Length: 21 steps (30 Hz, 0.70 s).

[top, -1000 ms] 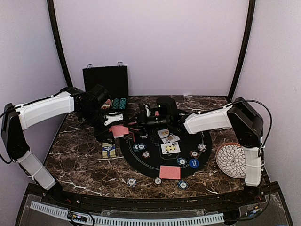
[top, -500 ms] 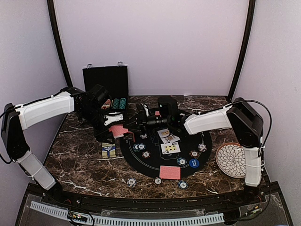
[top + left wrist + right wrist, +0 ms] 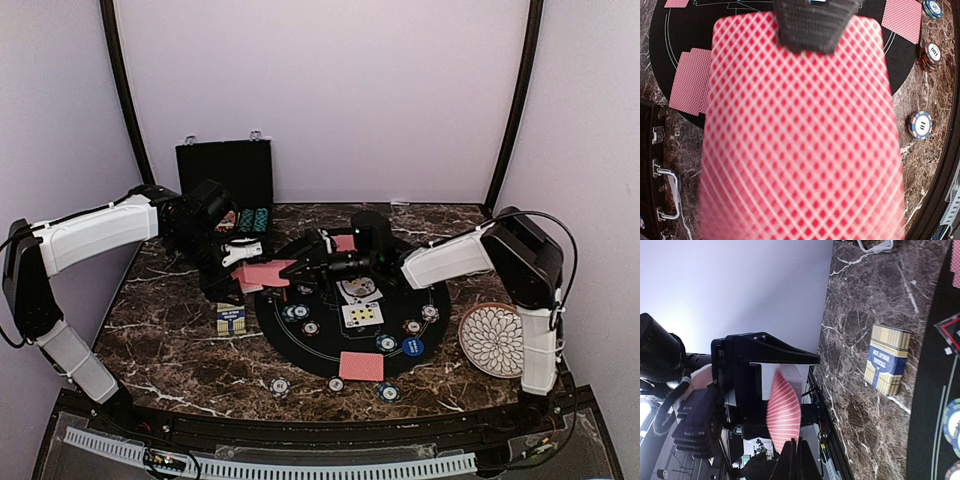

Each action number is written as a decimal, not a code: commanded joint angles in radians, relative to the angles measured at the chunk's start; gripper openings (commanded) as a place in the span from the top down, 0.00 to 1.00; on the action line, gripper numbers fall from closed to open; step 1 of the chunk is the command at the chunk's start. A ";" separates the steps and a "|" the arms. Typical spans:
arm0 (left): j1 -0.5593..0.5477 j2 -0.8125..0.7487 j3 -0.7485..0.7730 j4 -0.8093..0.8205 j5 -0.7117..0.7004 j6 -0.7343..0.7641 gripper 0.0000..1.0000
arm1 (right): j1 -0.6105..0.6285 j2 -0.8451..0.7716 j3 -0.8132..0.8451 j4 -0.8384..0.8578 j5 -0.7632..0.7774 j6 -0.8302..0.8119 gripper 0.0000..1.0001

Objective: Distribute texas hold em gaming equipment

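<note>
Hovering over the lilac-walled marble table [image 3: 170,330], left claw [image 3: 240,272] and right claw [image 3: 291,267] clench red-backed cards [image 3: 263,274].

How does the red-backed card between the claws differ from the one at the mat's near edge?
The held card is raised, pinched by the left claw and right claw; the near-edge card lies untouched on the black mat. The held card looks bowed; the near-edge card lies flat. Both show red backs.
</note>
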 commanded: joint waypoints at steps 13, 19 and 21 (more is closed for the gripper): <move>0.002 -0.021 0.024 -0.011 0.003 0.010 1.00 | -0.439 -0.323 -0.324 -0.406 -0.043 -0.405 1.00; 0.002 -0.020 0.033 -0.018 0.006 0.008 1.00 | -0.522 -0.298 -0.251 -0.674 0.059 -0.605 1.00; 0.001 -0.023 0.032 -0.020 0.003 0.010 1.00 | -0.535 -0.281 -0.236 -0.718 0.078 -0.636 1.00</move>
